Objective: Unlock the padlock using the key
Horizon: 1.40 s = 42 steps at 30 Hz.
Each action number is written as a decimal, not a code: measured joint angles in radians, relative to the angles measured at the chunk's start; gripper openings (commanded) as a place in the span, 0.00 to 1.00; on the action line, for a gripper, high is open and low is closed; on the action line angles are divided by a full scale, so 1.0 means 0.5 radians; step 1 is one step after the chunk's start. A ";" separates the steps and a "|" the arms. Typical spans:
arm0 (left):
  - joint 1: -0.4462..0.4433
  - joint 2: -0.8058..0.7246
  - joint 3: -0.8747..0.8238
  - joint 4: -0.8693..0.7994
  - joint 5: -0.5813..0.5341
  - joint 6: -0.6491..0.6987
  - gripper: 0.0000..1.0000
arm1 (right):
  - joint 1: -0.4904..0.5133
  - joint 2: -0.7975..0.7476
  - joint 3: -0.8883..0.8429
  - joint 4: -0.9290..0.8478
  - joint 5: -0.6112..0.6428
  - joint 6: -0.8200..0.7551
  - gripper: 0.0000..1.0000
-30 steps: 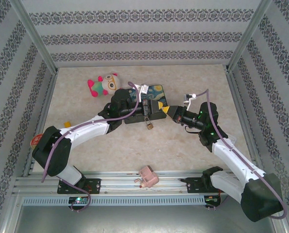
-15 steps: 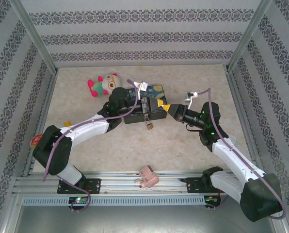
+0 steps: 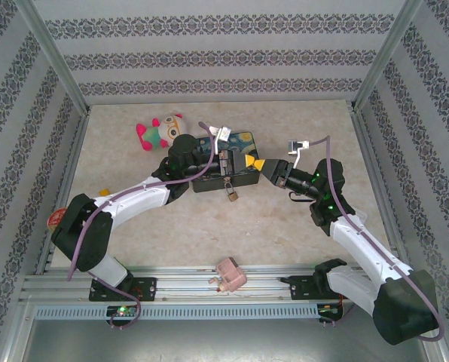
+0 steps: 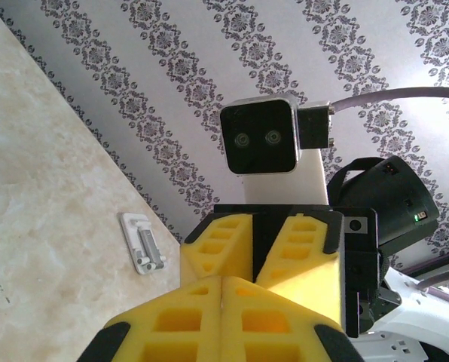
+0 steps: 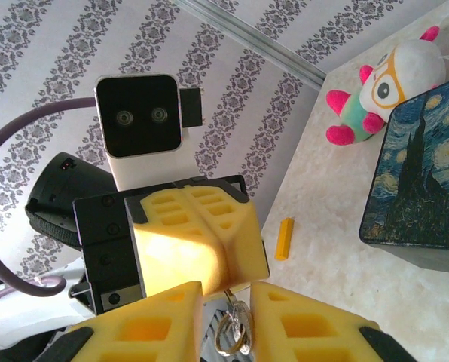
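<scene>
Mid-frame in the top view, the left gripper (image 3: 225, 161) and right gripper (image 3: 258, 164) meet tip to tip over the painted tin box (image 3: 243, 142). The left's pads are pressed together, apparently pinching the key. Its key ring (image 5: 233, 335) dangles between the right's slightly parted jaws. The padlock (image 3: 230, 193) lies just below the left gripper, the nearer one, its long axis up-down and its shackle toward the box.

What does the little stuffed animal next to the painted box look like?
The stuffed toy looks soft and plush. It has a white head with round orange glasses, pink ears, a teal body and bright pink paws. It lies on the pale, stone-look table, toward the far left, close to a corner of the starry-painted box. Whether the two touch is unclear. Nothing else touches it.
</scene>
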 measured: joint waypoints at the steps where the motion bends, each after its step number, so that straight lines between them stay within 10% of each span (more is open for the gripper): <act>1: 0.001 0.000 0.000 0.000 0.000 -0.004 0.00 | 0.000 0.000 0.000 0.004 0.000 0.000 0.21; 42: 0.030 0.023 -0.008 0.097 -0.011 -0.098 0.00 | -0.037 0.033 -0.014 0.078 -0.023 0.010 0.21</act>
